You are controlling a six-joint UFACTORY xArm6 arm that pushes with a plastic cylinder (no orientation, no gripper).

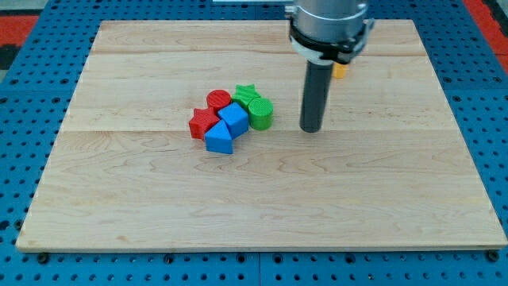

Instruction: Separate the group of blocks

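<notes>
Judging by how the blocks lie, the separating has not begun in any way that shows: six blocks sit packed together a little to the view's left of the middle of the wooden board [381, 206]. The red cylinder [218, 99] and the green star [245, 93] form the top of the cluster, the green cylinder [260, 113] its right edge, the red star [203, 122] its left edge, and two blue blocks fill the lower middle, a blue cube-like block [233, 118] and a blue wedge-like block [219, 139] below it. Each touches at least one neighbour, so the group reads as whole. My tip [311, 129] stands on the board to the view's right of the green cylinder, near it but apart, with bare wood between; it touches no block and carries nothing. A small yellow block [340, 70] peeks out behind the rod near the view's top, well apart from the cluster; its shape is hidden. Everything remains to do: the six must be pushed apart.
</notes>
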